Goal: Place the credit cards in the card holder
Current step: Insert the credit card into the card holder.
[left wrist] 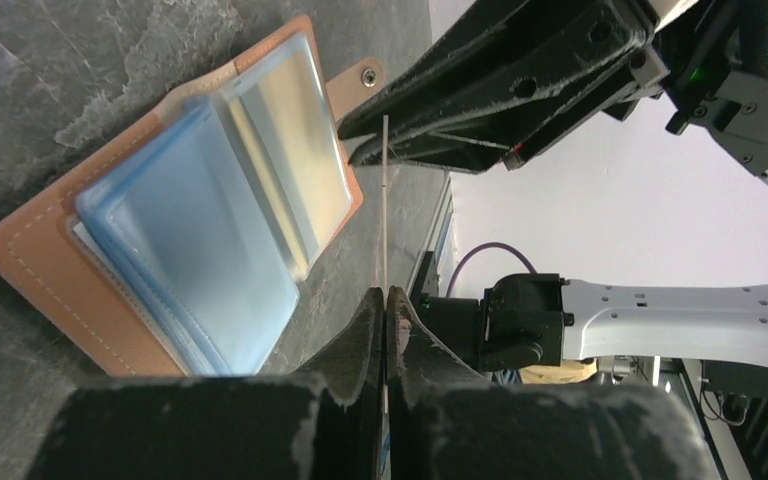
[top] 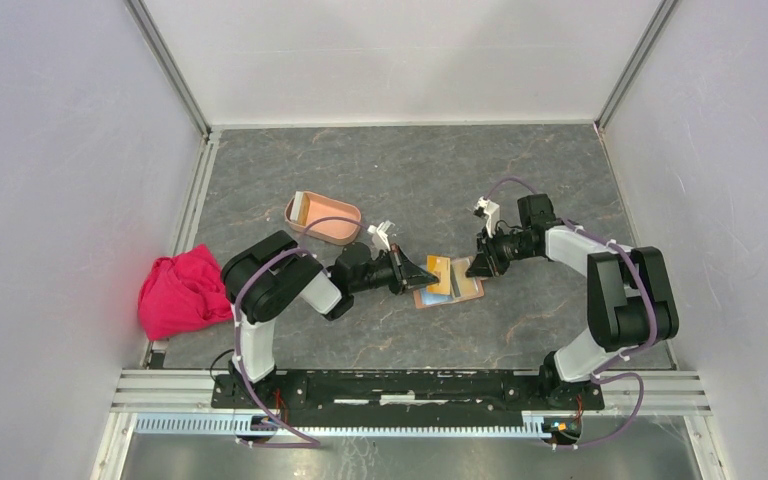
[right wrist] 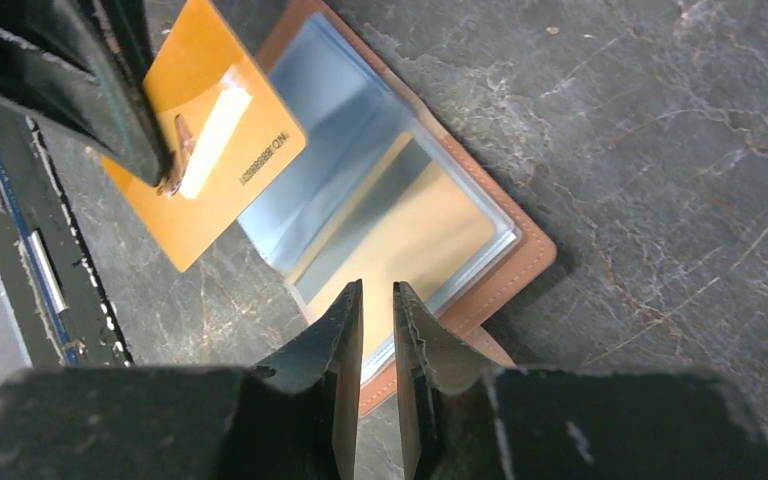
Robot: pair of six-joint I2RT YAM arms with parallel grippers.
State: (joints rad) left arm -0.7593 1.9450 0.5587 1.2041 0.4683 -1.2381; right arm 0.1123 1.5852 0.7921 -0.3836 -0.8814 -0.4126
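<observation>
Plainly, the left gripper point(left wrist: 386, 296) has its fingers pressed together on one of the credit cards, an orange card point(right wrist: 212, 150). The left wrist view shows this card edge-on as a thin pale line rising out of the closed fingertips, and the right wrist view shows its broad orange face, clamped at one corner and tilted up off the table point(top: 410, 160). The card hangs just beside and partly over the near-left edge of an open brown leather wallet point(right wrist: 430, 200), which lies flat with its clear plastic sleeves fanned out. One sleeve shows a yellowish tint and another a blue one. The right gripper point(right wrist: 377, 290) is poised over the opposite edge of the wallet with its fingers only narrowly apart, and nothing can be seen between them. Its tips are close to the wallet's snap tab, well clear of the orange card. A salmon-pink oval tray sits further back on the table, behind the left arm and apart from both grippers. Whether it holds a card I cannot tell. A crumpled pink cloth point(top: 182, 292) lies at the table's left edge.
</observation>
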